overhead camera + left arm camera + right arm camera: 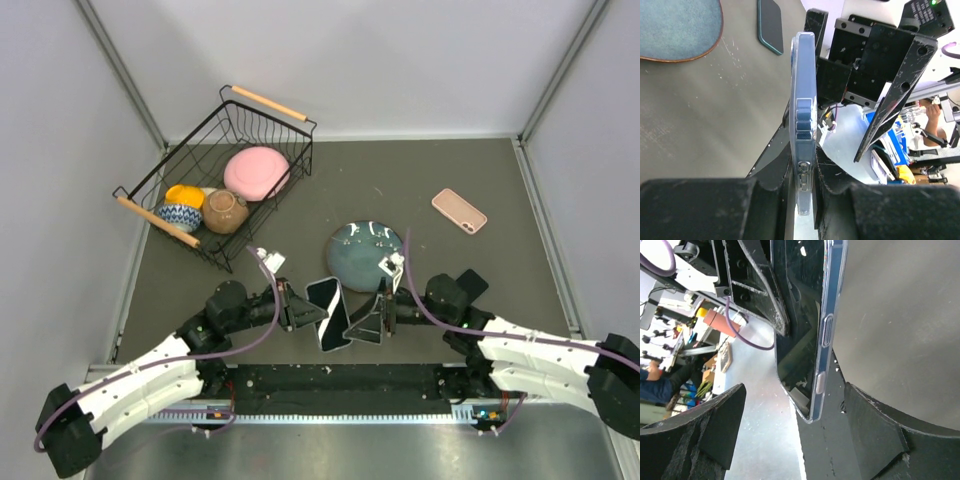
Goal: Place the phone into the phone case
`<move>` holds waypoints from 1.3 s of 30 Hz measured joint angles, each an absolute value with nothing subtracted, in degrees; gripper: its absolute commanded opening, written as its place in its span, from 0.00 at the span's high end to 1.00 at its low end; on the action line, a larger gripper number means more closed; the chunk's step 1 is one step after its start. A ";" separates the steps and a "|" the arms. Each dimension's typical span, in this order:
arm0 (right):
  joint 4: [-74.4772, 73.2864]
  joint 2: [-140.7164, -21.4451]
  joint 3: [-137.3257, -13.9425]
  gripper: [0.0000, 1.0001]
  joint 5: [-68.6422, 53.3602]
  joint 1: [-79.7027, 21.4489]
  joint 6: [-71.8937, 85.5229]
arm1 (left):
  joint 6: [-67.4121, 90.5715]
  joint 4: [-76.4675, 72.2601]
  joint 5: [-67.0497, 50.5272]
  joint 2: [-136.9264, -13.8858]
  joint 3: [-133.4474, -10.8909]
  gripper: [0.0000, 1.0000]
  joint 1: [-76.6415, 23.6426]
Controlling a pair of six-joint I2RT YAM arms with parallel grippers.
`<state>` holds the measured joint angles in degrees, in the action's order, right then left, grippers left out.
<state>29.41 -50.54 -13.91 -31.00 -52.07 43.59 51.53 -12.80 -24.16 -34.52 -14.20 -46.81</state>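
Note:
A black phone point(330, 312) sits inside a clear phone case point(827, 325), its dark screen point(797, 300) facing left in the right wrist view. My left gripper point(305, 312) is shut on the cased phone, and in the left wrist view the case edge point(804, 100) stands upright between my left gripper's point(804, 185) two pads. My right gripper point(378, 318) is open; in the right wrist view my right gripper's point(795, 390) fingers stand on either side of the phone's lower corner without touching it.
A blue-grey plate point(365, 255) lies just beyond both grippers. A dark flat slab with a teal edge point(770, 25) rests on the table near it. A pink phone-shaped item point(459, 210) lies at the far right. A wire basket point(165, 170) holding bowls stands at the back left.

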 measured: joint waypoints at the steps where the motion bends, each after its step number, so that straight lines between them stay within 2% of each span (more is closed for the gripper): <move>1: 30.83 -51.09 -13.50 0.23 -31.42 -52.10 44.14 | 51.57 -12.78 -23.86 -34.35 -14.20 1.00 -46.81; 10: 41.21 -54.78 -11.73 0.32 -33.28 -52.12 48.10 | 53.04 -13.63 -21.71 -33.28 -13.47 1.00 -46.57; 13: 42.04 -56.05 -11.60 0.45 -33.21 -52.10 48.69 | 54.00 -14.55 -21.80 -34.09 -13.06 1.00 -46.48; 14: 42.06 -56.40 -11.60 0.54 -33.10 -52.07 48.69 | 54.13 -14.94 -21.82 -34.48 -12.99 1.00 -46.50; 16: 41.95 -57.01 -11.49 0.63 -32.53 -52.05 48.80 | 54.41 -15.29 -22.00 -34.96 -12.97 1.00 -46.50; 19: 41.60 -57.17 -10.92 0.81 -31.20 -51.94 49.30 | 54.59 -15.38 -22.28 -35.24 -12.97 1.00 -46.52; 20: 41.23 -57.17 -10.87 0.90 -30.70 -51.92 49.50 | 54.39 -15.33 -22.26 -35.55 -13.04 1.00 -46.57; 21: 40.66 -57.17 -10.85 0.94 -30.15 -51.92 49.63 | 54.26 -14.79 -22.46 -35.94 -13.43 1.00 -46.57; 23: 39.79 -57.10 -10.85 1.00 -29.58 -51.86 50.11 | 53.23 -13.56 -22.57 -36.77 -14.41 1.00 -46.54; 27: 37.50 -55.94 -10.90 1.00 -28.88 -51.86 50.46 | 51.59 -11.44 -22.87 -38.20 -16.08 1.00 -46.54; 28: 36.71 -55.42 -10.92 1.00 -28.51 -51.90 50.39 | 51.46 -11.44 -22.87 -38.28 -16.10 0.90 -46.54; 30: 35.70 -54.59 -10.98 1.00 -27.88 -52.01 50.28 | 51.18 -11.20 -22.81 -38.30 -16.34 0.76 -46.57; 31: 35.42 -54.33 -11.03 1.00 -27.59 -52.03 50.22 | 50.98 -10.72 -22.59 -38.17 -16.69 0.59 -46.61; 33: 35.38 -54.13 -11.22 1.00 -27.27 -52.10 50.35 | 49.63 -8.64 -21.08 -37.65 -17.69 0.47 -46.68; 35: 34.92 -54.00 -12.08 1.00 -26.61 -52.23 50.61 | 47.81 -4.34 -16.69 -36.80 -18.59 0.27 -46.48; 38: 34.04 -54.43 -12.32 1.00 -25.78 -52.31 50.78 | 44.77 3.53 -10.57 -35.18 -21.52 0.13 -46.17; 39: 34.02 -54.87 -12.34 1.00 -25.71 -52.34 50.83 | 43.86 6.07 -8.78 -34.94 -23.07 0.12 -46.17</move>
<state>34.02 -54.87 -12.34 -25.71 -52.34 50.83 43.86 6.07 -8.78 -34.94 -23.07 -46.17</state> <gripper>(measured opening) 0.051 0.796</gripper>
